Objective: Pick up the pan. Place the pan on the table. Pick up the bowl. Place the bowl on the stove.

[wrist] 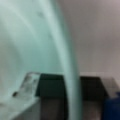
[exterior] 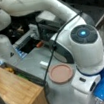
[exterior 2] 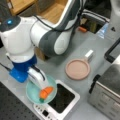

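The pinkish-brown pan lies flat on the grey table, its white handle pointing to that front view's top right; it also shows in a front view as the pan. The teal bowl holds an orange item and overlaps the left corner of the stove. My gripper reaches down onto the bowl's rim. In the wrist view the gripper is shut on the bowl's rim, one pad on each side. Whether the bowl rests or hangs I cannot tell.
A big silver toaster oven stands at a front view's right, close to the stove. A light wooden block borders the table. A small orange object lies farther back. My arm's bulky joints hang over the table's middle.
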Controlling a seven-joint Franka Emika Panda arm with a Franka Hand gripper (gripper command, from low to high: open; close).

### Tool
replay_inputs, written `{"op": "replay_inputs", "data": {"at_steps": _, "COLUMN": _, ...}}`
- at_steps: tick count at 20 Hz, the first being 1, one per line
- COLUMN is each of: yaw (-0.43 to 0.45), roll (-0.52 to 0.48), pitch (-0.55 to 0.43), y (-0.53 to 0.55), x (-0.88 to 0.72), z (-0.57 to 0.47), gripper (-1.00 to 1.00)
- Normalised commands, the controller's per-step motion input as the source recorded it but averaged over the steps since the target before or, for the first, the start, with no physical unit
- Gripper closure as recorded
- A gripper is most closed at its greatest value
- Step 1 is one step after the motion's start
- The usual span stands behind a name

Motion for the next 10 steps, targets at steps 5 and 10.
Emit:
{"op": "replay_inputs", "data": {"at_steps": 5, "yaw": -0.021, "roll": -0.187, "pitch": -0.117, "y": 0.33, "x": -0.19, "z": -0.15, "gripper": 1.0}}
{"op": "replay_inputs", "data": {"at_steps": 10, "yaw": -0.025, "roll": -0.201, "pitch": -0.12, "y": 0.29, "x": -0.29, "z": -0.14, "gripper": 1.0}}
